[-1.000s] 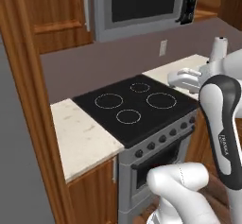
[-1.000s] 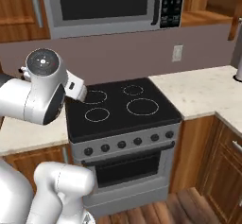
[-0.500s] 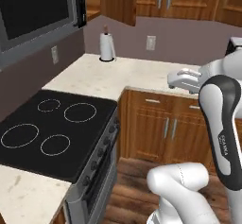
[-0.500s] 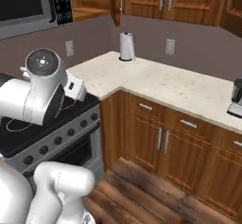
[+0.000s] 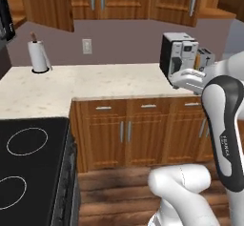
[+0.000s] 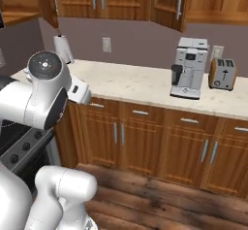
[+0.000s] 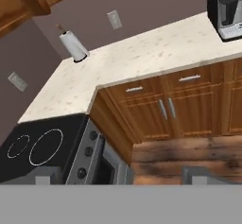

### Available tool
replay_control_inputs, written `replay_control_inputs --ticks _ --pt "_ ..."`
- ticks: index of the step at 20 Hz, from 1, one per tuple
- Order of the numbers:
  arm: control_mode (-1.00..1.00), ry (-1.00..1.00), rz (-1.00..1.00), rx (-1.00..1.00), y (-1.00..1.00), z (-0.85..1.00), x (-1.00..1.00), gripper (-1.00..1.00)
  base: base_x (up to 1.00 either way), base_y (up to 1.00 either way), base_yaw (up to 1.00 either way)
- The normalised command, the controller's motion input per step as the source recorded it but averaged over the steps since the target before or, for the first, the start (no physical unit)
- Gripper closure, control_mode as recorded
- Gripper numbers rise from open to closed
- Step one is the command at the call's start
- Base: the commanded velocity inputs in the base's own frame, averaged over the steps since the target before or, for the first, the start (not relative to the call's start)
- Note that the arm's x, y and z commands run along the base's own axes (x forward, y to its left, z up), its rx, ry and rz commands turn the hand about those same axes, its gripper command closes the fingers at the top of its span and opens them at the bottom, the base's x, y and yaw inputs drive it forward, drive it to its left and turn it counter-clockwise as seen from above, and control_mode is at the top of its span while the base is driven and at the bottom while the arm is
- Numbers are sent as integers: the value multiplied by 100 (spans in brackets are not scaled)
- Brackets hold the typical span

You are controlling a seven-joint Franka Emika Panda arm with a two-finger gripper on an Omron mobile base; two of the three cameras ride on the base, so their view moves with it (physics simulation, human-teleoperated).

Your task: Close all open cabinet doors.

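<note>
**Q:** Hand status?

**A:** Gripper (image 7: 125, 176) is spread wide and holds nothing; the stove's front, floor and lower cabinets show between its tips. It hangs low in front of the countertop (image 5: 109, 79), well apart from any upper door.

**Q:** How should you run this step?

**A:** This looks like the approach stage, with nothing closed on this wall yet. Raise the hand well above counter height before you reach in. Come at the outer face of the door, near its free edge, and push flat toward the cabinet frame. You don't need to grasp the bar handle. Keep the arm clear of the coffee machine (image 6: 188, 68) and the toaster (image 6: 222, 73).

**Q:** Which doors?

**A:** Two stand open, both reddish-brown with framed panels.
- The open door above the coffee machine (image 6: 167, 3) swings out toward the room, its long silver bar handle on the free edge.
- The open door above the paper towel roll (image 5: 45, 5) stands wide, its broad panel facing the left base camera. It is just past the paper towel roll (image 5: 38, 56).

The closed pair of doors (image 5: 95, 1) between them sits flush; leave it.

**Q:** Which first?

**A:** Your call; I can't tell which is nearer to the hand.
</note>
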Motion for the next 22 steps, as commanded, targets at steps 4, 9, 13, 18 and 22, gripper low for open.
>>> replay_control_inputs --ticks 4,9,13,18,22 --pt "100 0 0 0 0 0 0 -100 56 1 -17" --pt "100 0 0 0 0 0 0 -100 67 15 -3" --pt "100 0 0 0 0 0 0 -100 68 13 0" --pt "100 0 0 0 0 0 0 -100 50 -3 -5" --pt "100 0 0 0 0 0 0 -100 53 -25 -13"
